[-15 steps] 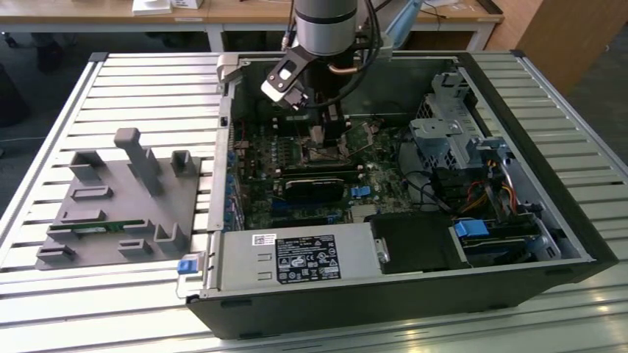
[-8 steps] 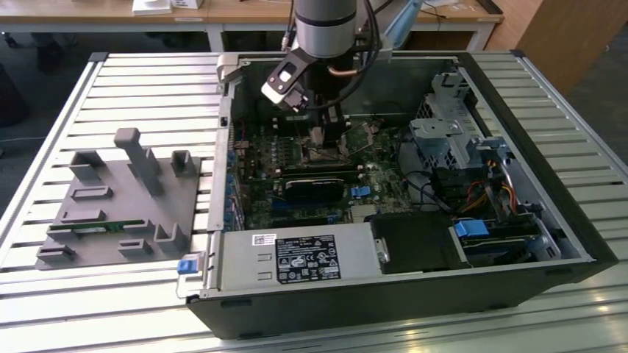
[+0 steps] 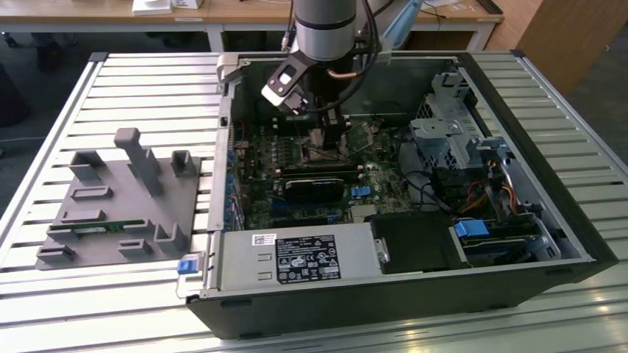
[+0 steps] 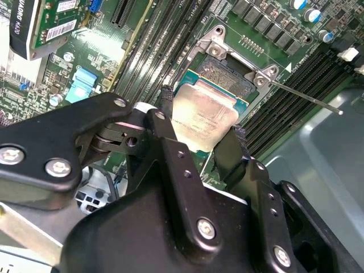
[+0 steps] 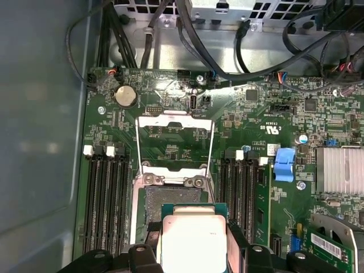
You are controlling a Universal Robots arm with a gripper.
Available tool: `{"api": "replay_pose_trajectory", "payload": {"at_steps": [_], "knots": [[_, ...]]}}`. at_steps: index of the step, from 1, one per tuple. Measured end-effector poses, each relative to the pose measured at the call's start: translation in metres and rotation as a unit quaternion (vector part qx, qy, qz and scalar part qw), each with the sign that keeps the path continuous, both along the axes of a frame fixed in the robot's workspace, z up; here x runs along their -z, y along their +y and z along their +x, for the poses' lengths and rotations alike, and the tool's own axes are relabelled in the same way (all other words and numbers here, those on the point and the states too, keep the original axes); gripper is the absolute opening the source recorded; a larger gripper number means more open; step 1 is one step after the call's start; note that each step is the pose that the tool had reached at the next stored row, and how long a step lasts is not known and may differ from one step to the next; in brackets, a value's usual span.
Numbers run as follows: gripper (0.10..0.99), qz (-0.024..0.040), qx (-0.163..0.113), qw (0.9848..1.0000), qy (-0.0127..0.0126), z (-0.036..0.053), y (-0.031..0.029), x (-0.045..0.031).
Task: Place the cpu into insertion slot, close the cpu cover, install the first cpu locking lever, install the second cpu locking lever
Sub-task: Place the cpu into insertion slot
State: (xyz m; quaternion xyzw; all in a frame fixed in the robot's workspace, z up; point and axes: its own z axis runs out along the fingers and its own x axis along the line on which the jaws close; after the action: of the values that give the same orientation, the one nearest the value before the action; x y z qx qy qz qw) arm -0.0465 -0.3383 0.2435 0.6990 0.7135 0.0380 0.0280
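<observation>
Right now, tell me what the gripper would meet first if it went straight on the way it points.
Most likely the open insertion slot on the motherboard: the gripper, shut on the cpu, points down at it, and the chip would touch first. The cpu cover stands raised beyond it. Depth is unclear.

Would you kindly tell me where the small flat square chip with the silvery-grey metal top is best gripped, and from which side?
Take the square chip by two opposite side edges, coming from above its metal top. It is thin and flat, and its underside has to meet the open socket. The black gripper holds it so, a finger on each edge.
</observation>
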Motion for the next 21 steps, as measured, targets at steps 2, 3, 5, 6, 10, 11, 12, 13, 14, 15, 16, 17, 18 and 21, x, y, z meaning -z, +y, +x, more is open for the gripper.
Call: {"api": "replay_pose_trajectory", "payload": {"at_steps": [2,3,5,6,10,11,12,13,14,15,16,17,18,21], "knots": [[0.537,-0.0001,0.0,1.0,-0.0003,-0.0001,0.001,0.0009],[0.537,0.0,0.0,1.0,-0.0005,0.0,0.002,0.0014],[0.537,0.0,0.0,1.0,-0.0006,0.0,0.0048,0.0021],[0.537,0.0,0.0,1.0,-0.0006,0.0001,0.0059,0.0025],[0.537,0.0,0.0,1.0,-0.0007,0.0001,0.0085,0.0052],[0.537,0.0,0.0,1.0,-0.0007,0.0003,0.0093,0.0061],[0.537,0.0,0.0,1.0,-0.0007,0.0005,0.0102,0.0068],[0.537,0.0,0.0,1.0,-0.0007,0.0006,0.0109,0.0073],[0.537,0.0002,0.0,1.0,-0.0008,0.0006,0.0112,0.0083],[0.537,0.0001,0.0,1.0,-0.0008,0.0006,0.0115,0.0093],[0.537,0.0,0.0,1.0,-0.0007,0.0006,0.0119,0.0107],[0.537,0.0,0.0,1.0,-0.0007,0.0006,0.0124,0.0124],[0.537,0.0,0.0,1.0,-0.0007,0.0006,0.0131,0.0138],[0.537,-0.0001,0.0,1.0,-0.0007,0.0006,0.0146,0.0175]]}}
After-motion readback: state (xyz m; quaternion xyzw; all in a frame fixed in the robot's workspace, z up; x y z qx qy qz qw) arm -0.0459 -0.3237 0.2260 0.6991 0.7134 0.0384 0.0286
